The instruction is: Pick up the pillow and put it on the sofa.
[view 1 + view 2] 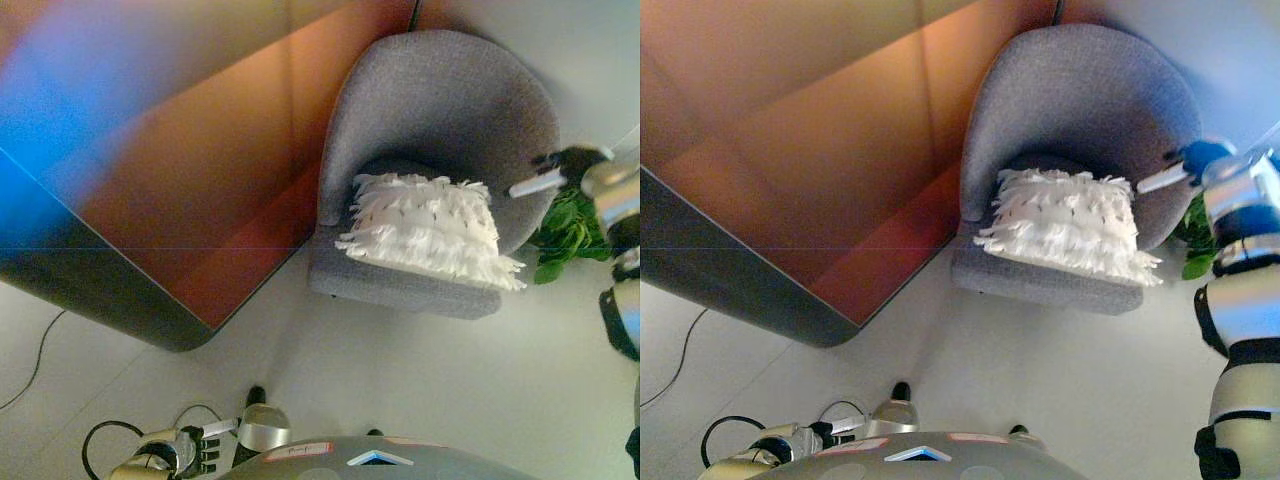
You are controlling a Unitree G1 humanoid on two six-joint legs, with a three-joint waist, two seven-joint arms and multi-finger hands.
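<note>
**Pillow on sofa seat, both hands off it**

Left hand (205,447) low at near-left edge, well apart from the sofa, fingers open and apart, holding nothing. Large grey and orange-brown panel (190,200) fills the left and far-left. Grey round-backed sofa (440,110) sits centre-right on the floor (400,370). White fringed pillow (430,225) lies on its seat, leaning against the backrest. Right hand (560,168) just beside the sofa's right edge, near the pillow's right end but apart from it, white-tipped fingers straight and apart. Green plant (568,232) right of sofa, behind the right arm.
</note>
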